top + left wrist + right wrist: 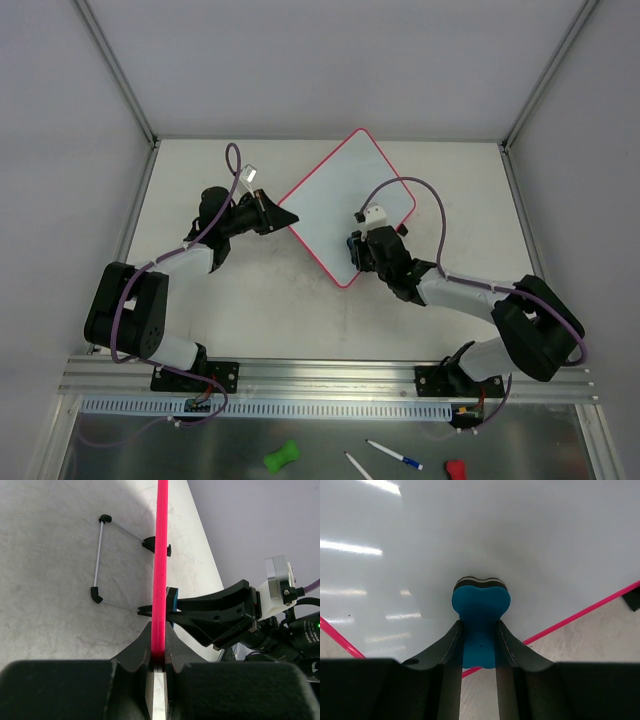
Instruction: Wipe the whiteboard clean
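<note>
The whiteboard (345, 195), white with a thin pink-red rim, lies turned like a diamond in the middle of the table. I see no scribbles on it. My left gripper (284, 216) is shut on its left edge; the left wrist view shows the rim (161, 555) edge-on, clamped between the jaws of the left gripper (160, 652). My right gripper (358, 250) is shut on a blue eraser (480, 610) and presses it on the whiteboard's face (470, 535) near the lower rim (580, 612). The eraser (171, 600) and right gripper (220, 615) also show in the left wrist view.
A wire stand (98, 555) with black clips (150, 544) lies under the board. Below the front rail (320, 375) lie a green object (281, 457), two markers (393, 455) and a red object (455, 468). Frame posts (120, 70) stand at the back corners.
</note>
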### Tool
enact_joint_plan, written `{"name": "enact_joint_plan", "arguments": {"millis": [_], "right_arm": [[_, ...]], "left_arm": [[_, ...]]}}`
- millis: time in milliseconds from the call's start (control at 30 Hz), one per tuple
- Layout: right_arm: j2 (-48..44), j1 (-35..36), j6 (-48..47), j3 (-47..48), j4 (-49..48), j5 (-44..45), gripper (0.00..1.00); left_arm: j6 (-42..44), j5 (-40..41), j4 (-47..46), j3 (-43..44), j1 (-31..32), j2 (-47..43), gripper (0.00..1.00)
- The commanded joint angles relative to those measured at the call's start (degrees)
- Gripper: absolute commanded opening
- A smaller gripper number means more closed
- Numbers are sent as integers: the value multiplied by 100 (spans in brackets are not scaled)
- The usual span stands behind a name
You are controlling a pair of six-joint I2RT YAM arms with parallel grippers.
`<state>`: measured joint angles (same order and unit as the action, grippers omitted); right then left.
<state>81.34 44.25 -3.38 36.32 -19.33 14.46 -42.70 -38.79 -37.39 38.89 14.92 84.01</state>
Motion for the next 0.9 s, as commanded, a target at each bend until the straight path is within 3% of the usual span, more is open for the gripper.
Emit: {"name": "enact_joint_plan", "arguments": {"millis": [0,267,867], "right_arm": [[75,75,-224,96,-386,-646,0],[-425,277,-163,-898,-1116,-778,0],[-163,972,-436,-644,-1160,-514,0]], "left_arm": [[-37,-270,276,101,178,2,0],[-169,-244,459,180,187,-7,0],[-151,-138,671,206,187,-42,0]]}}
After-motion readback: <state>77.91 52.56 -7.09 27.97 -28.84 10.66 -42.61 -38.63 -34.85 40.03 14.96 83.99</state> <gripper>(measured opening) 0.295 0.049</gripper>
